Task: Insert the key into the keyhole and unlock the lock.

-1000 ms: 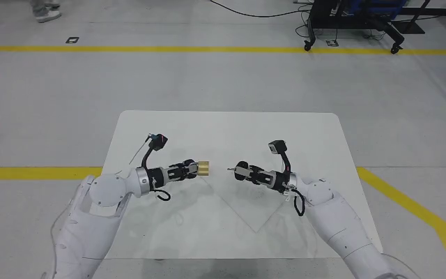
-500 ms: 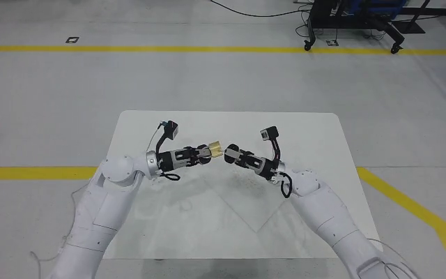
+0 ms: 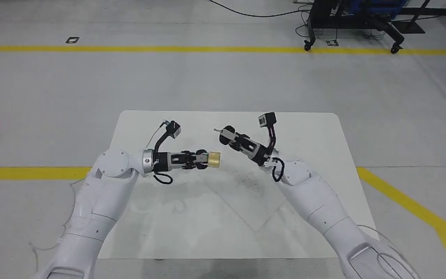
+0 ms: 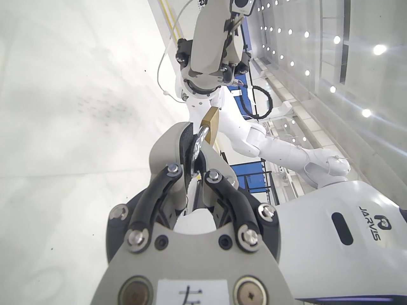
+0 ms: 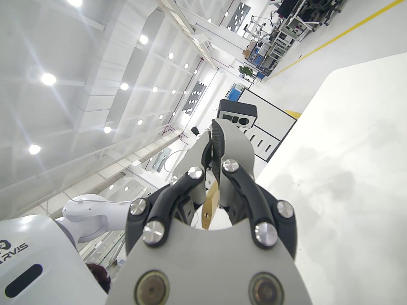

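- Above the table (image 3: 306, 139), in the left gripper (image 3: 203, 160): clamps the lock (image 3: 214, 160) by its shackle (image 4: 203, 134), body thrust out, probably to present the keyhole (image 5: 207, 214).
- Just beyond, in the right gripper (image 3: 231, 134): pinches the key (image 3: 218, 130), tip aimed past the lock, not yet aligned.

White label (image 4: 192, 292), one handwritten character, on left gripper (image 4: 194, 142) base.

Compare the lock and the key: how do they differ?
The lock is blocky brass; the key is a thin sliver. The left tool grips the lock, the right tool the key. The key sits farther from the robot, clear of the lock. Both are held above the table.
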`<move>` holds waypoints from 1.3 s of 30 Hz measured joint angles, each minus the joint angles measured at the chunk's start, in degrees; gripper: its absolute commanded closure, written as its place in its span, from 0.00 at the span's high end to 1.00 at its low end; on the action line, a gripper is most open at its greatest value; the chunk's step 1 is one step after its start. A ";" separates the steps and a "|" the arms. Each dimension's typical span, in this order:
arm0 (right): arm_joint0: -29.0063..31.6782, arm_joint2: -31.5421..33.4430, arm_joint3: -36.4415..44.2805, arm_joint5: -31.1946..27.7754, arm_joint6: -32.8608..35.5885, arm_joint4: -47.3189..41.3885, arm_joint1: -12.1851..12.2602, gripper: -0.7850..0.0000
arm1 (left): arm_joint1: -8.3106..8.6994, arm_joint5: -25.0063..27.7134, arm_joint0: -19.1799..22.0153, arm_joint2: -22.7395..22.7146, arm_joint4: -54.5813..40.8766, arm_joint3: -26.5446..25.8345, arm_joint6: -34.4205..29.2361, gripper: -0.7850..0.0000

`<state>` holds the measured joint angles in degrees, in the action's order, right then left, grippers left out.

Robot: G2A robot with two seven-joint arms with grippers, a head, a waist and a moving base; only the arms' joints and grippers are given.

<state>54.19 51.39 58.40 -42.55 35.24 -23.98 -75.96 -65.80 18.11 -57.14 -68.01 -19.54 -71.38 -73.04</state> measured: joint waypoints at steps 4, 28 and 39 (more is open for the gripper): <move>-1.06 -2.22 -0.64 -0.56 2.24 -1.52 -1.11 0.00 | 0.10 -0.94 0.02 0.10 0.44 0.19 1.60 0.00; 3.52 1.10 5.03 -0.04 3.44 -0.96 -0.31 0.00 | -0.54 -18.77 0.58 1.12 -7.83 3.23 11.94 0.00; 19.56 12.18 29.12 23.13 1.26 0.80 3.96 0.00 | -1.06 -33.36 5.01 2.76 -6.20 2.28 22.32 0.00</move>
<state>73.75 63.57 87.53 -19.42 36.50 -23.18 -72.00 -66.86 -15.25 -52.13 -65.25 -25.74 -69.09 -50.72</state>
